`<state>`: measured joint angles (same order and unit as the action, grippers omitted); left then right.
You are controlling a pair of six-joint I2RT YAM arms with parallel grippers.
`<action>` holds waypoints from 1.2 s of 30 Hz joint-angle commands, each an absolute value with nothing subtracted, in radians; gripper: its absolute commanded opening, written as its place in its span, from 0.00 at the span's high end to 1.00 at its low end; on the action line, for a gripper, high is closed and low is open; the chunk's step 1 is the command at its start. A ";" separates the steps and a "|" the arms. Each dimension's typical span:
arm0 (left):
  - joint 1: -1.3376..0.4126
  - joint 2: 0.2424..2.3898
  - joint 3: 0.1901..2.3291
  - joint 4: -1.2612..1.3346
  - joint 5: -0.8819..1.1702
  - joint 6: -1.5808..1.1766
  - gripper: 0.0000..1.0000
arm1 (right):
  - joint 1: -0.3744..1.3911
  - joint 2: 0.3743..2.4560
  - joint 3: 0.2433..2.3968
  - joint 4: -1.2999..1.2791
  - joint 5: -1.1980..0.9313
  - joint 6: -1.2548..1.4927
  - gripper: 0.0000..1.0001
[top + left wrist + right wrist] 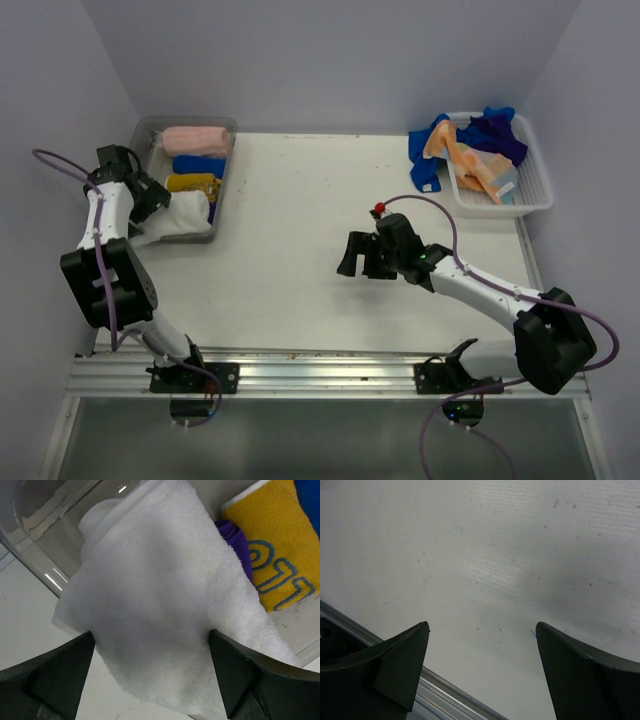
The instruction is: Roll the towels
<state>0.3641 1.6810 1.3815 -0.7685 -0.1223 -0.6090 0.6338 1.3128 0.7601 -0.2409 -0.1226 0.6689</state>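
1. White towel [185, 215], of terry cloth, is located at the near end of the grey see-through tub [190, 119], which is placed at the far left of the table [300, 220]. Part of the cloth is draped over the tub's edge.
2. The left gripper [151, 635] is positioned at this white towel. Its 2 fingers [60, 675] are spread wide, 1 on each side of the cloth, and the cloth is not pinched.
3. 3 rolled towels are stowed in the tub beyond the white one: a yellow towel [190, 184], then a blue towel [198, 165], then a pink towel [197, 139] at the far end.
4. From the left wrist camera, a purple towel [237, 542] is seen tucked between the white towel and the yellow towel. The yellow towel is marked with a blue pattern.
5. The right gripper [358, 262] is held over bare table near the centre. Its jaws are parted and nothing is held between them.
6. Unrolled blue towels [495, 135] and an orange towel [470, 165] are heaped in the white lattice basket [535, 200] at the far right. 1 blue cloth is hung over the basket's left rim.
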 commanded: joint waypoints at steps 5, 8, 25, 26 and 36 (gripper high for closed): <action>0.367 1.701 1.345 -0.539 -0.006 -0.604 0.00 | 0.635 1.295 0.802 -0.247 -0.126 0.670 0.09; 0.364 1.735 1.342 -0.499 0.047 -0.589 0.00 | 0.635 1.296 0.801 -0.247 -0.126 0.673 0.09; 0.353 1.759 1.328 -0.459 0.040 -0.514 0.00 | 0.635 1.298 0.798 -0.247 -0.132 0.675 0.09; 0.353 1.755 1.328 -0.471 0.046 -0.514 0.00 | 0.635 1.296 0.796 -0.247 -0.133 0.675 0.09; 0.347 1.585 1.295 -0.589 0.063 -0.473 0.00 | 0.637 1.299 0.781 -0.222 -0.144 0.686 0.09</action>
<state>0.3584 1.6608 1.2797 -0.5270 0.0334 -0.5243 0.6342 1.3128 0.7647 -0.2470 -0.1238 0.6735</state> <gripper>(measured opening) 0.994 0.916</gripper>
